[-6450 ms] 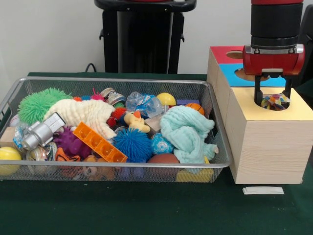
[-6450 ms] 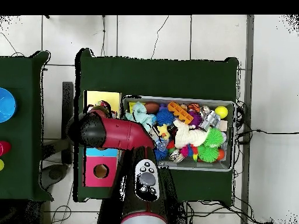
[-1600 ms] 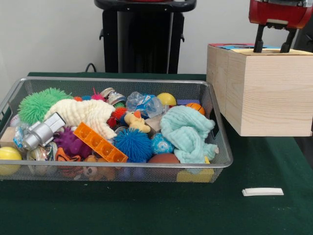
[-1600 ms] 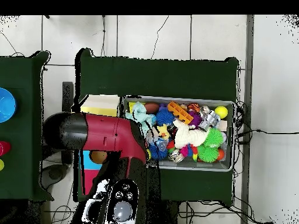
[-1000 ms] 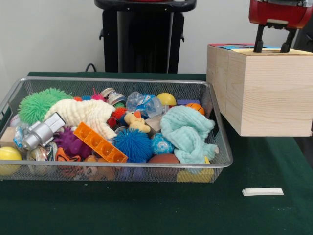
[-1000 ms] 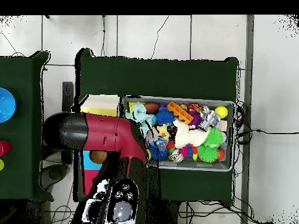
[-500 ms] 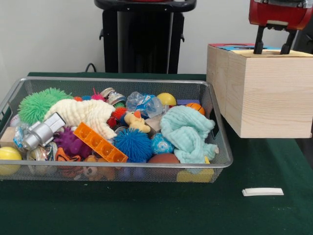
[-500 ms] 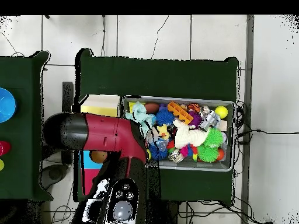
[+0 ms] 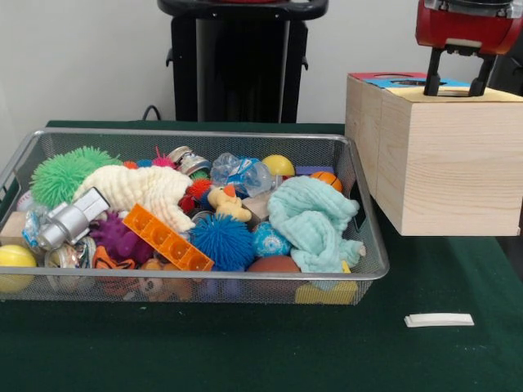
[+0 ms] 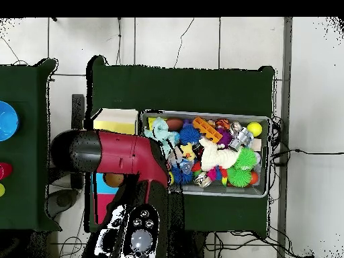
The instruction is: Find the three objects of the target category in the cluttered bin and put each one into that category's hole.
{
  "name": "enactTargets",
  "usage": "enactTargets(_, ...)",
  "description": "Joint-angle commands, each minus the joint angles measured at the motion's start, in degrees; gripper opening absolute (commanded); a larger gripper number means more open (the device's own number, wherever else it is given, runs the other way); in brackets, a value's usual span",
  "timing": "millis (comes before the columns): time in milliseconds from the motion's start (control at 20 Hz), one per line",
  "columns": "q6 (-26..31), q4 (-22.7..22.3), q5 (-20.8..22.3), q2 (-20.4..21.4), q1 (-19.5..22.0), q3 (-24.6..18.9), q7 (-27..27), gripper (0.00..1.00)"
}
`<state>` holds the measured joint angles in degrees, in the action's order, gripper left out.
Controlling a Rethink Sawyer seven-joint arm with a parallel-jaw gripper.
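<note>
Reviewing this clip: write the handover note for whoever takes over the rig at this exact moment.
Tool: open, fingers spread in the yellow top's hole, holding the wooden box up off the table.
Wire bin beside the box is full of toys, among them a mint cloth and a blue spiky ball.
Done: cannot tell; the holes' insides are hidden.
Left: check the count, then search the bin for the next target.

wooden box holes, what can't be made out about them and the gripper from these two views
- Wooden box holes: the front view sees the top nearly edge-on, so only a sliver of each opening shows; nothing inside is visible.
- Overhead view: the red arm covers most of the box top.
- Gripper: its body is cut off by the front view's top edge; overhead, the arm hides it.
- Bin: lower toys are buried.
</note>
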<state>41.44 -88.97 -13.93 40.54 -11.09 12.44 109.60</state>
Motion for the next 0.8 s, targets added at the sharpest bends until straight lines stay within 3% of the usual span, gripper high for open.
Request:
enactTargets(50, 0.9, -1.4, 0.5, 1.7, 2.7, 0.6, 10.0, 1.00)
enactTargets(350, 6.9, -0.7, 0.5, 4.8, 1.5, 2.3, 11.2, 1.00)
enactTargets(800, 12.7, 2.6, 0.6, 5.1, 1.0, 3.2, 12.8, 1.00)
